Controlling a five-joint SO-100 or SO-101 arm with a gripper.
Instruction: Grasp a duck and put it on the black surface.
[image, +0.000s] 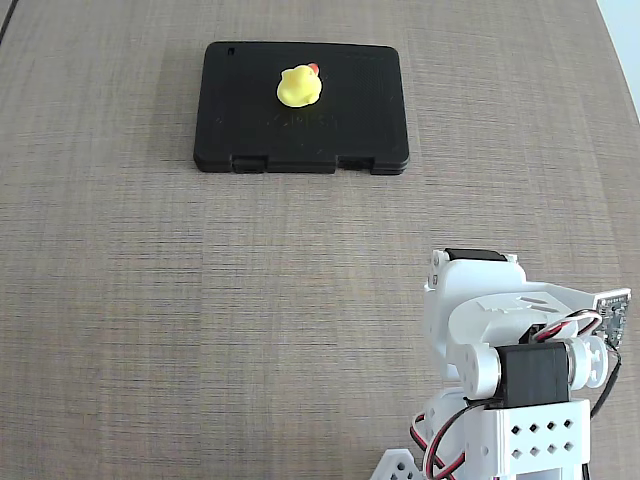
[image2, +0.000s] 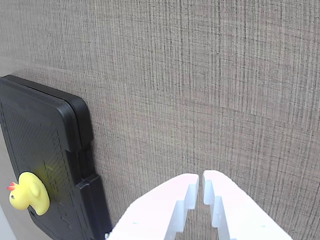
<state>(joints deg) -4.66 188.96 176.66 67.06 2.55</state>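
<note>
Duck (image: 298, 87) count is one, and it sits on top of the one black surface (image: 350, 110), toward the far edge in the fixed view. That case lies on the woven-look table (image: 200, 300), well apart from the arm (image: 510, 370). In the wrist view the white gripper (image2: 201, 182) has its fingers nearly pressed together, holding nothing. The picture's edge cuts off the case's left part there.

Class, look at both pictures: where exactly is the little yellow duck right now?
The duck sits on the black case, near its far edge in the fixed view, well away from the gripper.
</note>
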